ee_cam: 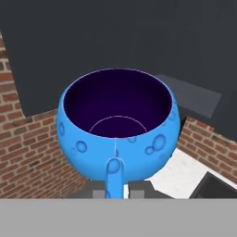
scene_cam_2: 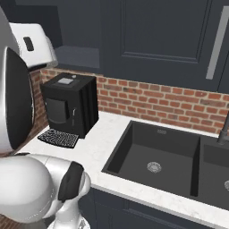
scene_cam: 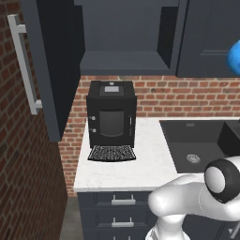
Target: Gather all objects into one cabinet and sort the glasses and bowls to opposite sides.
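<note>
We've got our gripper (ee_cam: pixel 116 189) clamped on one blue vessel (ee_cam: pixel 118 122); open cabinet (scene_cam: pixel 124 63) at 12 o'clock looks unfilled, sorting pending.

The round vessel (ee_cam: pixel 118 125) was glossy bright blue, dotted with raised bubble-like spots, and its inside was a deep purple-black with a thin pale ring at the bottom. The wall cabinet (scene_cam: pixel 126 37) and its open door (scene_cam: pixel 51 65) were dark grey, the door's bar handle (scene_cam: pixel 23 63) pale grey. The back wall (scene_cam_2: pixel 156 105) was red-brown brick with light mortar lines. The coffee machine (scene_cam: pixel 111 119) was black, with a fine mesh-patterned drip tray. The counter (scene_cam: pixel 122 166) was white with faint marbling, the sink (scene_cam_2: pixel 154 159) dark charcoal with a silvery drain, the drawers (scene_cam: pixel 117 206) dark grey with silvery handles
</note>
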